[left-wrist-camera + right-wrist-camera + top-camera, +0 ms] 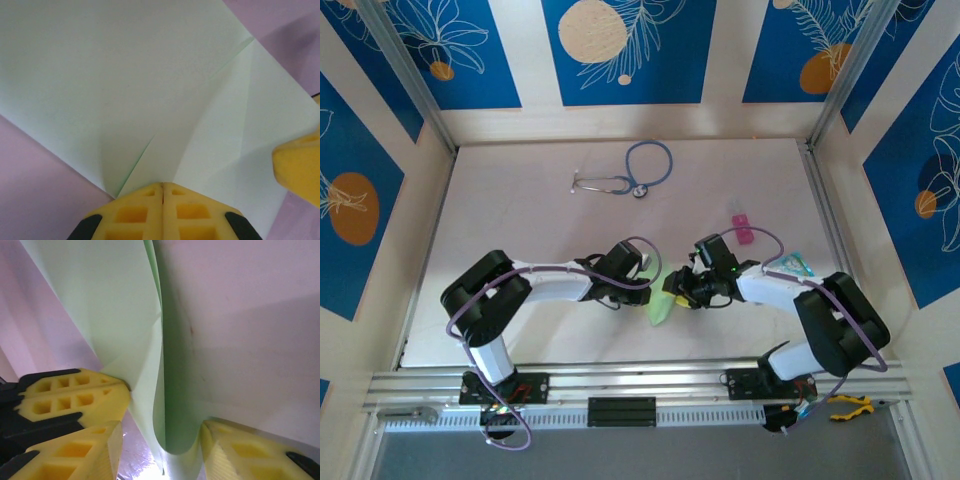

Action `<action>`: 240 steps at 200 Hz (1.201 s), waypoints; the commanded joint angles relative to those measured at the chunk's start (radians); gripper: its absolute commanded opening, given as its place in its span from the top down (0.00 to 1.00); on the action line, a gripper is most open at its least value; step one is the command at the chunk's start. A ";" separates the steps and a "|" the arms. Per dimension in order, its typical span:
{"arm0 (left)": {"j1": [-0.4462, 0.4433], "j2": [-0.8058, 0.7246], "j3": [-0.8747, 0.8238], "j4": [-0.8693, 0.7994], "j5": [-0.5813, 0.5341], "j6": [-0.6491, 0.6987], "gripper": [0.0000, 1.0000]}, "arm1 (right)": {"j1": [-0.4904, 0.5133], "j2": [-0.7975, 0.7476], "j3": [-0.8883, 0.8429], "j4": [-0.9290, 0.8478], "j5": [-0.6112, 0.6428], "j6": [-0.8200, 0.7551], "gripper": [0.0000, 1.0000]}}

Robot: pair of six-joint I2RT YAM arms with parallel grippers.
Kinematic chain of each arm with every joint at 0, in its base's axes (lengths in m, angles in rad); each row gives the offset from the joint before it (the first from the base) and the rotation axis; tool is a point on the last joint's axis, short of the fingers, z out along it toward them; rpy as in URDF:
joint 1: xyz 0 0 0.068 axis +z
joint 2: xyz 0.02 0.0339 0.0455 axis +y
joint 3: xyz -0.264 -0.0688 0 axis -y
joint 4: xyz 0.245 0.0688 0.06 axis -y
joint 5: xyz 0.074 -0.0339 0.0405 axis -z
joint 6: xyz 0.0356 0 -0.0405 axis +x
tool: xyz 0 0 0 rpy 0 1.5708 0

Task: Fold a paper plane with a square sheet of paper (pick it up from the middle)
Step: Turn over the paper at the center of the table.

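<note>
The pale green square sheet of paper [660, 306] is folded and creased, and from above it looks like a narrow strip between the two grippers. I cannot tell whether it has the paper plane's dart outline. My left gripper [162, 186] is shut on a folded corner of the paper [130, 85], where two creases meet. My left gripper [645, 277] and right gripper [680, 290] almost touch above the table's middle front. The right gripper [161, 431] is open, with a curled fold of the paper [175, 405] hanging between its jaws. The left gripper's fingers [75, 395] pinch the sheet beside it.
A blue stethoscope [625, 180] lies at the back of the pale table [520, 220]. A small pink block [742, 228] and a teal-and-white packet [796, 265] lie to the right, close to the right arm. Panelled walls close in three sides.
</note>
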 commanded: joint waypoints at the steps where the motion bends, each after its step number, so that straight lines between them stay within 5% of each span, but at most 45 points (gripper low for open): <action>1: 0.008 0.025 -0.018 -0.010 0.013 -0.006 0.94 | -0.019 0.021 0.023 0.025 -0.040 -0.038 0.55; 96: 0.008 0.026 -0.017 -0.012 0.014 -0.009 0.95 | -0.070 0.083 0.037 0.123 -0.141 -0.190 0.60; 240: 0.008 0.013 -0.033 -0.021 0.021 -0.004 0.95 | -0.114 0.198 0.085 0.154 -0.222 -0.210 0.72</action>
